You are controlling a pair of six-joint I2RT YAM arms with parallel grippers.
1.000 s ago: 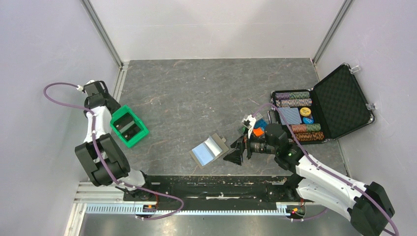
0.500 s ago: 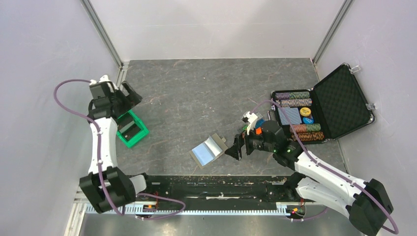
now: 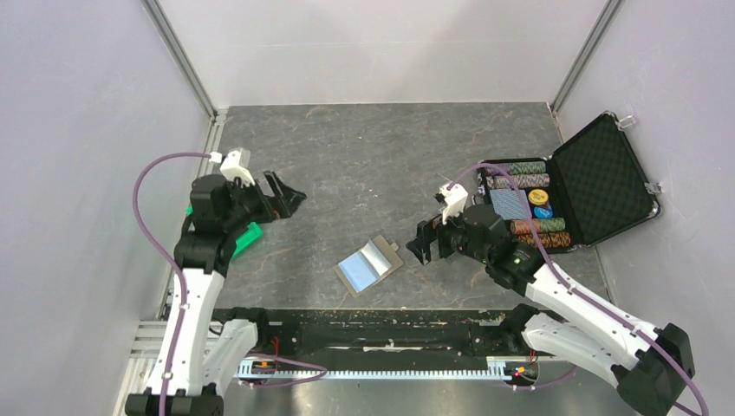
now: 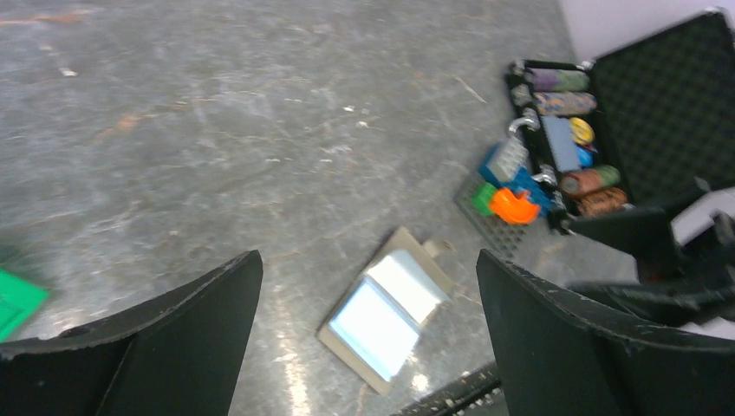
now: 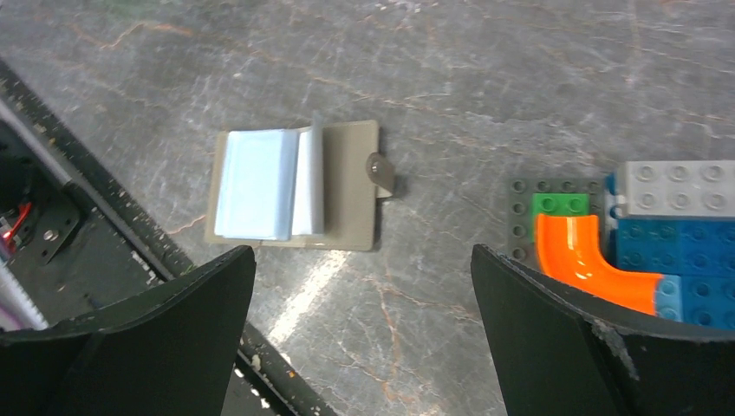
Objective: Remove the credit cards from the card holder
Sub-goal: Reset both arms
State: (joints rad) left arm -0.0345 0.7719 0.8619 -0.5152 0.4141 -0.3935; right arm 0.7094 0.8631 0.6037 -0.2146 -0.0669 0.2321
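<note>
The card holder lies open and flat on the grey table near its front edge, pale-blue shiny inside facing up, clasp tab toward the right. It also shows in the left wrist view as the card holder and in the right wrist view as the card holder. No credit cards show in any view. My left gripper hangs open above the table, left of and beyond the holder, empty; its wrist view frames the holder from afar. My right gripper is open and empty just right of the holder, apart from it.
A green bin sits at the left, mostly hidden under my left arm. An open black chip case stands at the right. Toy bricks lie between the case and the holder. A black rail runs along the near edge.
My left arm rose from the green bin and swung right toward the table's middle, its jaws opening wide. My right gripper drew back slightly from the holder's right edge.
</note>
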